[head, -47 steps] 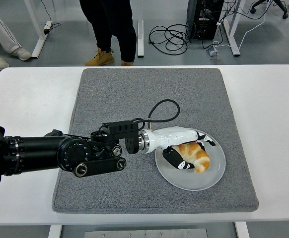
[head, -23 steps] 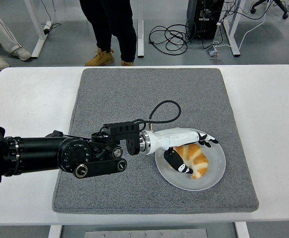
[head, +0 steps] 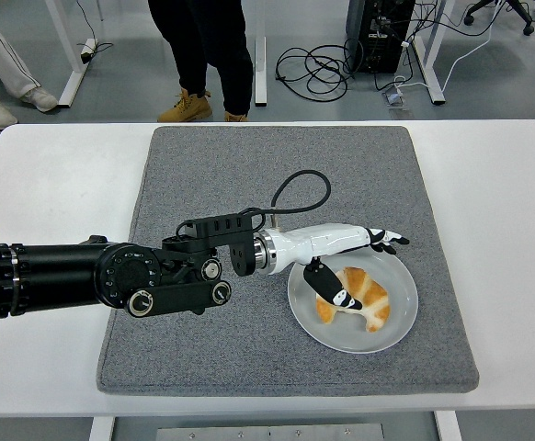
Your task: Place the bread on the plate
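Observation:
A golden croissant-shaped bread [head: 359, 296] lies on the grey plate [head: 396, 326], which sits on the gray mat toward its front right. My left arm reaches in from the left edge. Its white hand [head: 358, 266] hovers just over the plate's far-left side, open. The fingers [head: 389, 241] stretch out past the bread's far side, and the thumb [head: 328, 285] points down in front of the bread's left end. The hand holds nothing. My right arm is out of view.
A gray mat [head: 212, 165] covers the middle of the white table [head: 47, 184]. A black cable [head: 295, 197] loops above my wrist. A person's legs [head: 203, 55] stand beyond the far edge; another person's leg shows at top left.
My hand has let go of the bread and lifted up and back, its fingers spreading. The bread now lies free on the plate.

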